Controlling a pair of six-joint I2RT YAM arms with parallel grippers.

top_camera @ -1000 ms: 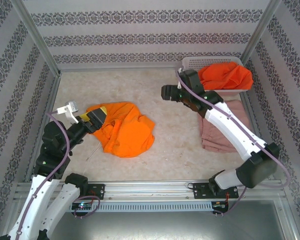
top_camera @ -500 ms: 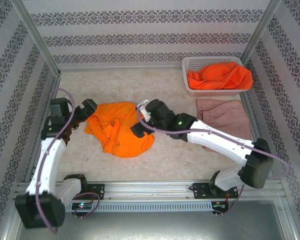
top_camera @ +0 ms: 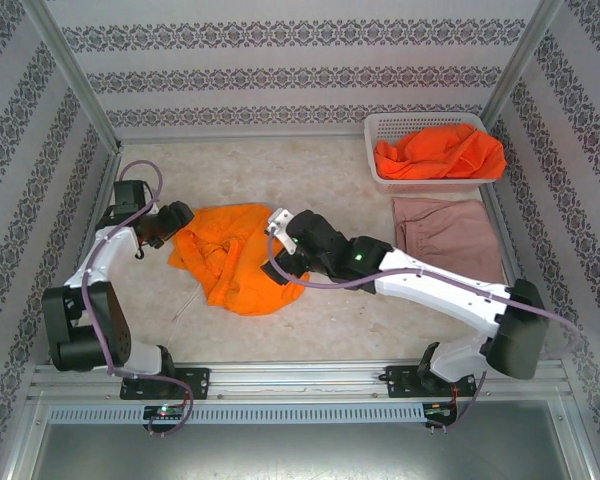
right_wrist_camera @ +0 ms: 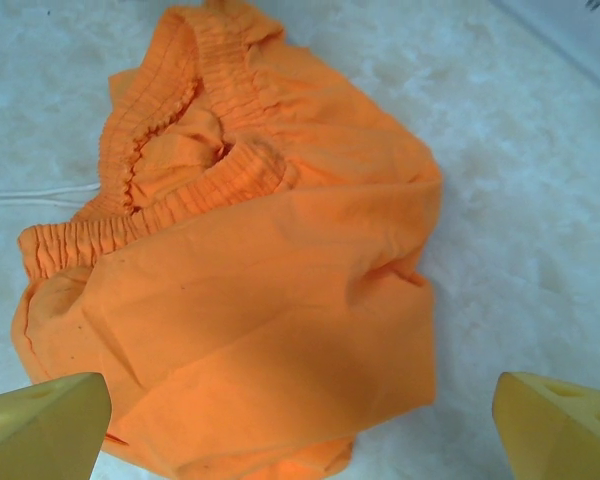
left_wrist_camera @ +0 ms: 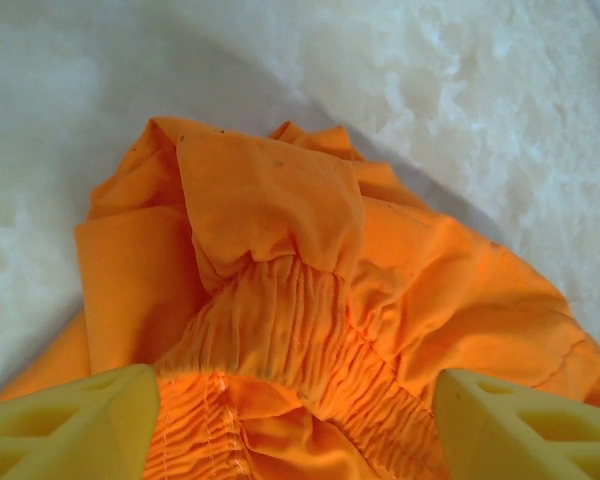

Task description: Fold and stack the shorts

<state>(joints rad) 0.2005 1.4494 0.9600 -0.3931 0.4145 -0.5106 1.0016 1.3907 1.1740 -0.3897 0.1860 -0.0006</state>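
One pair of bright orange shorts (top_camera: 238,258) lies crumpled on the table, left of centre. My left gripper (top_camera: 177,222) sits at the left edge of this pair. In the left wrist view the left gripper (left_wrist_camera: 300,430) is open, its yellow fingertips (left_wrist_camera: 70,425) astride the gathered elastic waistband (left_wrist_camera: 280,330). My right gripper (top_camera: 278,264) hovers over the pair's right side. In the right wrist view the right gripper (right_wrist_camera: 300,430) is wide open above smooth orange cloth (right_wrist_camera: 280,300), holding nothing. Dusty pink shorts (top_camera: 450,235) lie flat at the right. More orange shorts (top_camera: 442,152) fill the basket.
The white lattice basket (top_camera: 375,128) stands at the back right, just behind the pink shorts. A thin white drawstring (top_camera: 185,303) trails from the orange pair toward the front. Patterned walls and metal posts close in the table on three sides.
My right arm has swung from the basket across to the right side of the orange pair. The left arm has drawn back toward the left wall, its gripper staying at the pair's left edge.
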